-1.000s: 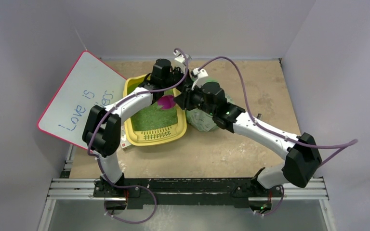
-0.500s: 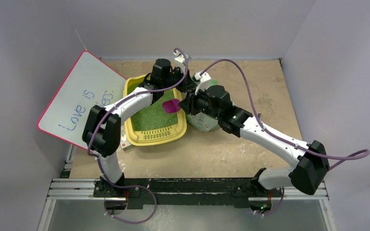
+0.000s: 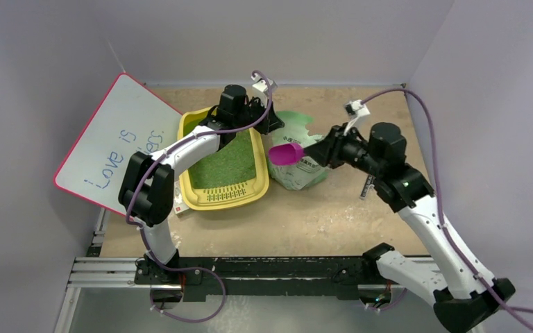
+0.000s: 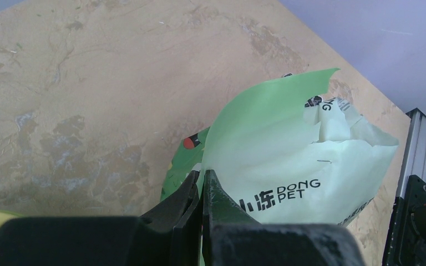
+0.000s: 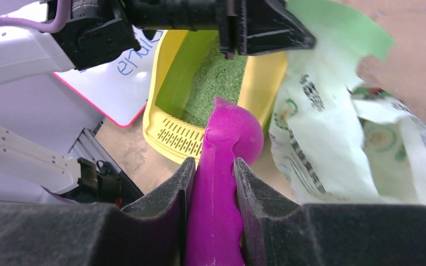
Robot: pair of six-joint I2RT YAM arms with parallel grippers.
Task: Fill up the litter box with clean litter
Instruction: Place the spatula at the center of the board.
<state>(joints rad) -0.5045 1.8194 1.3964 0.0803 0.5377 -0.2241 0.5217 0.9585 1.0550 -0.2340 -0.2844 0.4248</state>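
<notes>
Left jaws pinch the bag (image 4: pixel 288 160) edge beside the litter box (image 3: pixel 225 198); right jaws grip the scoop (image 5: pixel 222 166).

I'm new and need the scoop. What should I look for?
Find the yellow litter box left of the table's centre; a pale green bag slumps just right of it. The scoop is held in the right hand over that bag's edge, the only solid magenta thing.

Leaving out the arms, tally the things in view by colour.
Yellow: 1, the yellow rectangular plastic litter box.
Green: 2, the fine green granule litter and the pale green crinkled printed bag.
Purple: 1, the purple plastic scoop.
White: 2, the pink-edged white board and a small white packet.
Black: 1, the marker-like thing on the table at right.
Total: 7.
</notes>
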